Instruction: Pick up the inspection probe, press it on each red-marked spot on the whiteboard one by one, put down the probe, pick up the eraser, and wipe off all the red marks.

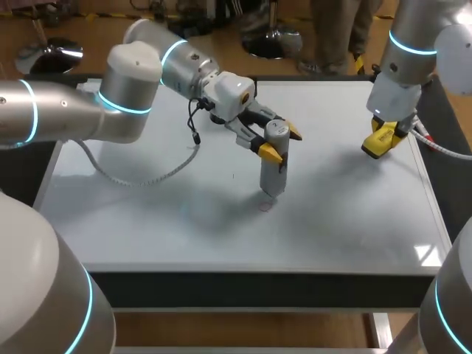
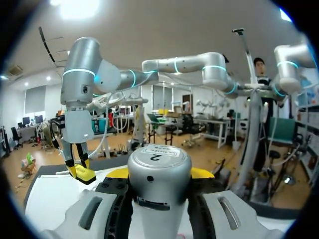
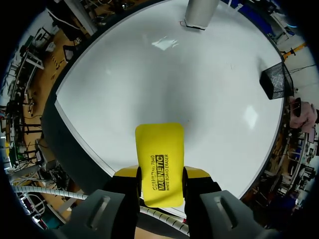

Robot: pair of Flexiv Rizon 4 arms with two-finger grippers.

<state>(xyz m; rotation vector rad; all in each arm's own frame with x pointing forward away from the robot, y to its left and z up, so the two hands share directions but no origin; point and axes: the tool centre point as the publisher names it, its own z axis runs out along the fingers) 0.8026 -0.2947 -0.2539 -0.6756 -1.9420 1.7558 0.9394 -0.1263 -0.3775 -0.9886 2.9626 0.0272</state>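
left arm (image 1: 110, 103): enters from 9 o'clock and reaches across the board to just past its middle.
hose (image 1: 136, 179): 1 grey ribbed line hangs from the left arm and sags onto the board at 8 o'clock from the probe.
whiteboard (image 1: 184, 221): white sheet covering the table top. In the right wrist view it spreads out (image 3: 199, 89) ahead of the fingers.
left gripper (image 1: 283, 142): 2 yellow tips clamp the probe's upper part, 1 on each side. The left wrist view shows the same grip (image 2: 159, 174), with the cap sitting between the fingers.
probe (image 1: 274, 169): silver-grey cylinder, upright, foot on the board a little right of centre. Its cap fills the lower middle of the left wrist view (image 2: 159, 186). In the right wrist view only its foot shows (image 3: 202, 12), well ahead of the right gripper across the board.
mark (image 1: 265, 206): 1 faint smudge at the probe's foot, pinkish red.
eraser (image 1: 376, 146): yellow block at 2 o'clock from the probe, over the board's far right part. Cannot tell whether it touches the board. In the right wrist view its flat face (image 3: 159, 159) juts out past the fingertips.
right gripper (image 1: 385, 136): both fingers pinch the eraser from 2 sides, which is clear in the right wrist view (image 3: 160, 174). The left wrist view shows it well apart from the probe (image 2: 79, 167), eraser (image 2: 85, 174) at its tips.
right arm (image 1: 402, 66): comes down from 1 o'clock, wrist pointing at the board.
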